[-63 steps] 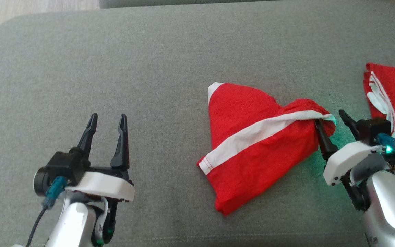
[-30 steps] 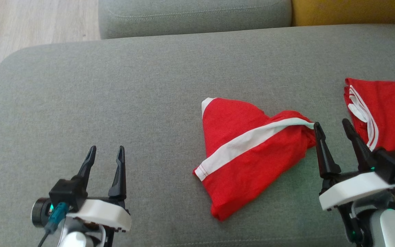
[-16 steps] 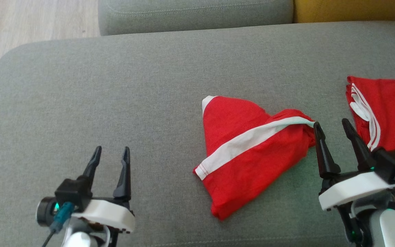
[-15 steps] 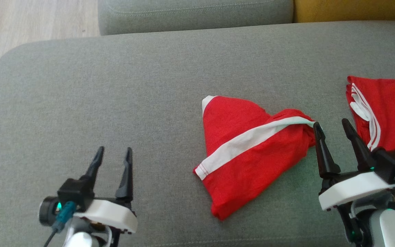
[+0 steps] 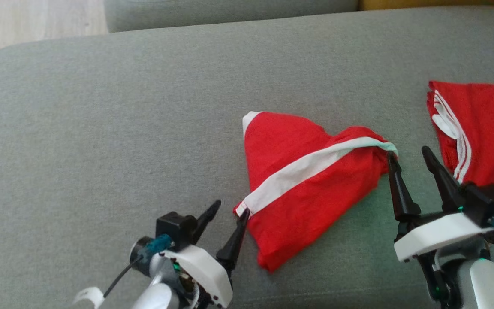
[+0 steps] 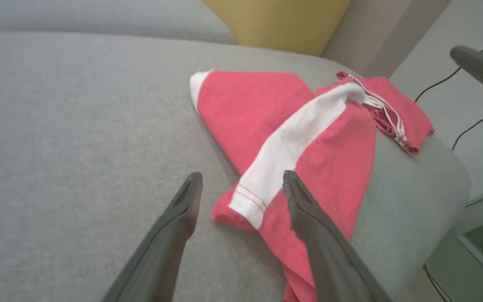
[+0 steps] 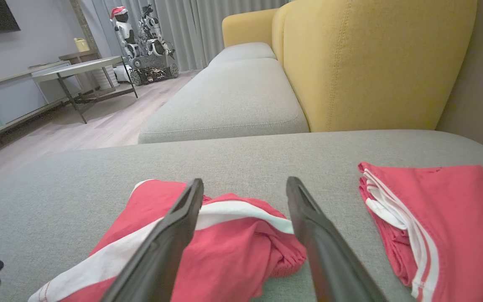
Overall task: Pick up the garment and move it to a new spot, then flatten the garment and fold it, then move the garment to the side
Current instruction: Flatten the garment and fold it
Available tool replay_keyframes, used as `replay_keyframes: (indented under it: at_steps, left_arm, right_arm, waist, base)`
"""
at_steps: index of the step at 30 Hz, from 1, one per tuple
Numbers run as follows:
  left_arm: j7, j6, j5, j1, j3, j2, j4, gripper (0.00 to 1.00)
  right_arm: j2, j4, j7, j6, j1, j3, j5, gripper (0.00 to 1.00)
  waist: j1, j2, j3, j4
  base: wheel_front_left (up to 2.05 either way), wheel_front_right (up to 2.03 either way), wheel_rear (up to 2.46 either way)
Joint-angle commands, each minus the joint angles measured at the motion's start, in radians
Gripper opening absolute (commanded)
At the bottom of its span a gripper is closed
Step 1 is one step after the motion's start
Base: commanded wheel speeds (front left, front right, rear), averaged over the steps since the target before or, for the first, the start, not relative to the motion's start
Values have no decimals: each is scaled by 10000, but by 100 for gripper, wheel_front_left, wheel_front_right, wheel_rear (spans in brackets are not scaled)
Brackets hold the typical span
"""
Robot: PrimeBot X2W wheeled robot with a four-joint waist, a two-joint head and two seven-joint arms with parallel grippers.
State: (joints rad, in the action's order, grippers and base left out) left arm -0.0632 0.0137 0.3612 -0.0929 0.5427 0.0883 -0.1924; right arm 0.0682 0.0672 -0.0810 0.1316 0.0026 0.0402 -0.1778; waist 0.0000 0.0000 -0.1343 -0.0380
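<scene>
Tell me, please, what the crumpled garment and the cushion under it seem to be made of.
Garment: likely a soft jersey knit, matte red with a white band; it drapes limply and wrinkles. Cushion: woven upholstery cloth, matte flecked grey; fine weave texture shows.

Red garment (image 5: 311, 189) with white stripe (image 5: 302, 169), grey cushion (image 5: 101, 128)

grey sofa seat (image 5: 101, 128) | second grey cushion beyond (image 7: 233, 100) | yellow backrest (image 7: 371, 63) | wood floor (image 7: 99, 121) | table (image 7: 74, 69) | curtains (image 7: 224, 16)
</scene>
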Motion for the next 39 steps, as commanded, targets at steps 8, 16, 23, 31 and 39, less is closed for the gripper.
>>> replay_keyframes:
  at_steps: [8,16,23,31,39]
  left_arm:
    - [137,253,586,-885,47,-243,-989,100]
    - [-110,458,923,-1268,122,-300,-1534,0]
    - [-516,318,854,-1448,20,-261,-1656,0]
    - [-596,309,831,-1670,168,-277,-1660,0]
    - [-833,265,862,-1959,348,-314,-1738,0]
  right_arm:
    - [-40,250,49,-9,-538,212,-144,100]
    - [-34,213,47,-9,-607,149,-149,100]
    - [272,-618,-165,-9,-718,-228,-77,100]
    - [1100,-2877,-127,-9,-1601,-167,-302,100]
    - [1457,-5185,-138,-9,-3008,580,-754,76]
  waist:
    - [0,0,-320,-387]
    - [0,0,-432,-416]
    - [0,0,-433,-288]
    - [0,0,-604,22]
    - [0,0,-832,365]
  base:
    - [0,0,0]
    - [0,0,0]
    - [0,0,0]
    - [0,0,0]
    - [0,0,0]
